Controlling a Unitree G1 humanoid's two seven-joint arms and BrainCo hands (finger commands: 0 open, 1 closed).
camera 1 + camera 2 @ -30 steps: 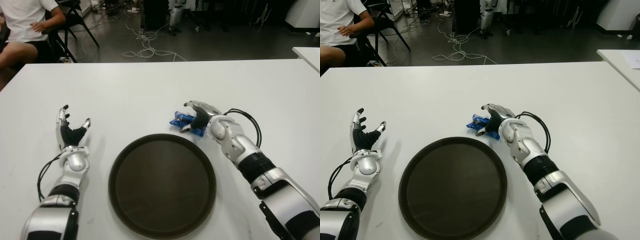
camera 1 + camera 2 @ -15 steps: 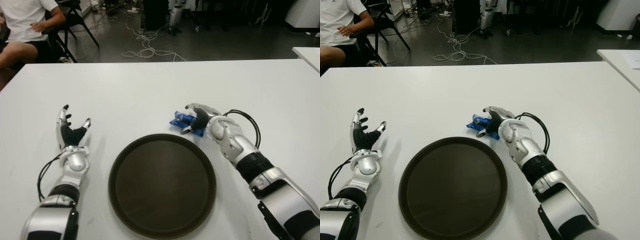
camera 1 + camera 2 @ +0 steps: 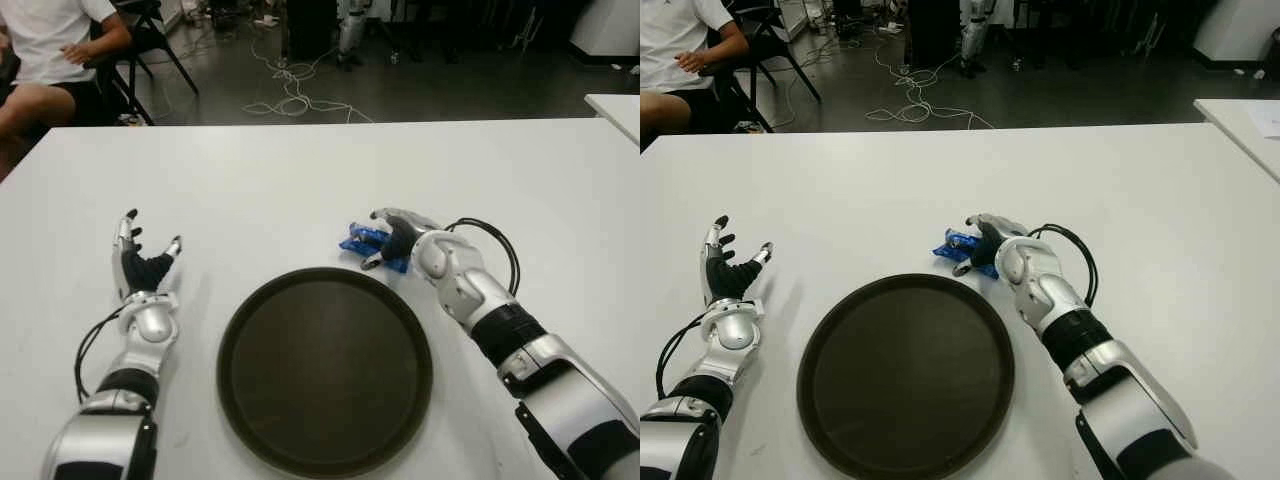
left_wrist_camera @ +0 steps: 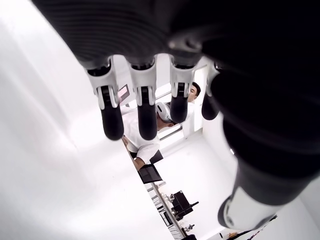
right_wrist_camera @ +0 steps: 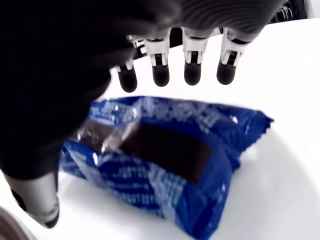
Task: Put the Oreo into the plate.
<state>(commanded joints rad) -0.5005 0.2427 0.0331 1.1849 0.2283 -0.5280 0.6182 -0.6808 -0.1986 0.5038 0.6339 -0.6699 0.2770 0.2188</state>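
right hand (image 3: 395, 238) cupped over the oreo pack (image 3: 366, 243), fingers curved but not closed on it. pack lay on the desk (image 3: 300, 180), just beyond the plate (image 3: 325, 368), long axis across the palm. left hand (image 3: 140, 268) spread, well apart.

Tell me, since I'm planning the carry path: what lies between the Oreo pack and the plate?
Only a narrow strip of bare white table separates the Oreo pack from the plate rim, seen in both eye views.
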